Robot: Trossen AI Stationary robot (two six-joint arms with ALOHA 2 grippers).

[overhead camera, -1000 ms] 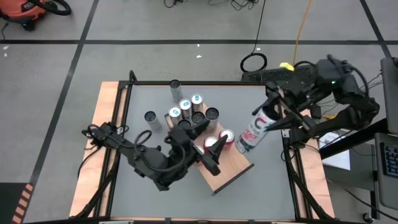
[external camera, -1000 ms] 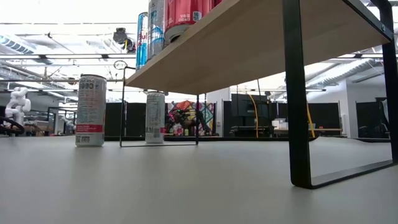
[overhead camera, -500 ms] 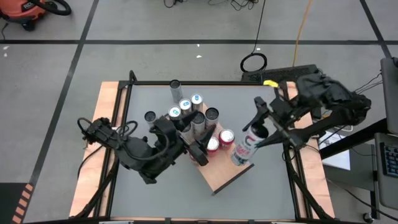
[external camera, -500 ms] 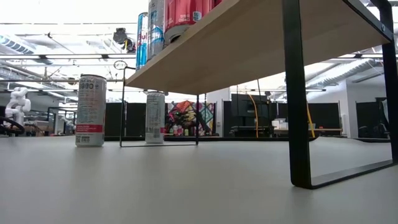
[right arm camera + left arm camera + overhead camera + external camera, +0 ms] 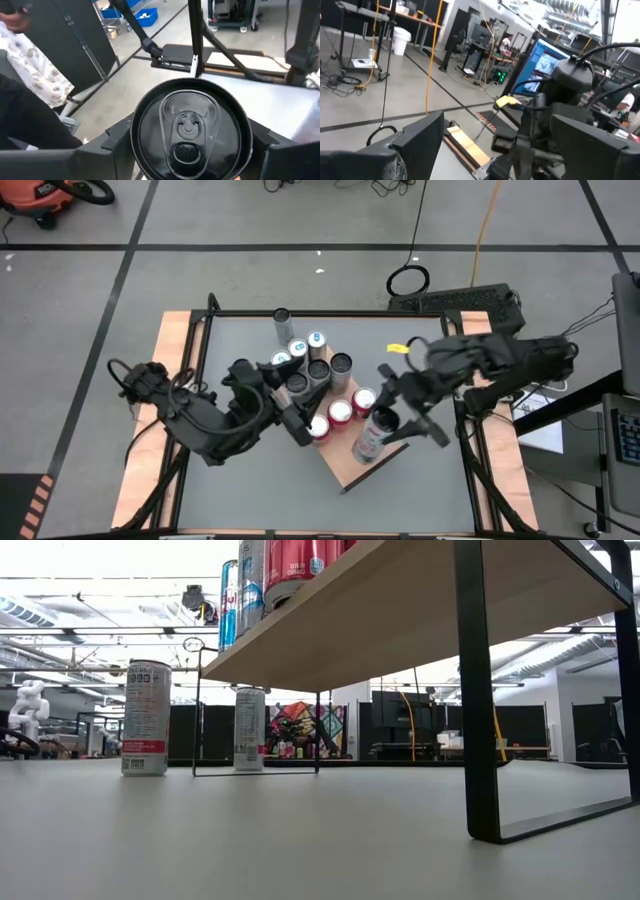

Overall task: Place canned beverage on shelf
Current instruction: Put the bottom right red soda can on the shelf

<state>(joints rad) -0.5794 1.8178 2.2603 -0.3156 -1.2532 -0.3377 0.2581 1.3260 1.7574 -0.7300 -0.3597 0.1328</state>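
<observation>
Clamping a tall white canned beverage (image 5: pixel 368 436), the right pincer (image 5: pixel 385 432) hangs over the shelf (image 5: pixel 362 468), beside three red-topped cans (image 5: pixel 352 406) already standing there. The can leans in the high view; it should be brought upright and lowered onto bare board, clear of those neighbours, before release. The left pincer (image 5: pixel 297 426), fingers apart and empty, waits over the shelf's other end.
</observation>
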